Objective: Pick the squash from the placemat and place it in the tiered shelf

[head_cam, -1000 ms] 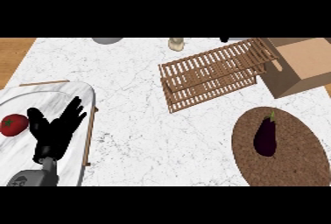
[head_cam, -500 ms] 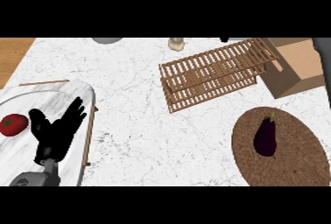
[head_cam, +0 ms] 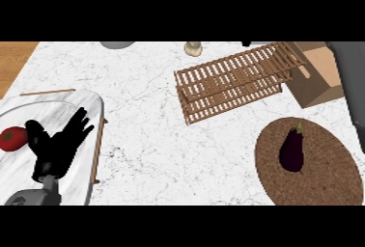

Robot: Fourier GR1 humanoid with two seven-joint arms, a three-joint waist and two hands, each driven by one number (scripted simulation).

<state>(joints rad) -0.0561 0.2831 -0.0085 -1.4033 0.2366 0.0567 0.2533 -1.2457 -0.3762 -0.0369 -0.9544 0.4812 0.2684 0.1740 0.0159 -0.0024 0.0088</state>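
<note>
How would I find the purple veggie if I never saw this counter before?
Look at the white marble counter, then its right side, where a round brown woven placemat lies. The dark purple vegetable lies alone on it, long and glossy, with a green stem.

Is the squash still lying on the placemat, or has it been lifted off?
On it: the dark purple squash lies flat on the round brown placemat, with no hand near it.

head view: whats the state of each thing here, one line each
dark purple vegetable: lying on the placemat, untouched, stem end pointing up the view
placemat: flat on the counter, holding only the vegetable
tiered shelf: slatted top bare, nothing on it
left hand: open, fingers up, resting over the tray
right hand: not in view
tomato: on the tray beside the left hand
</note>
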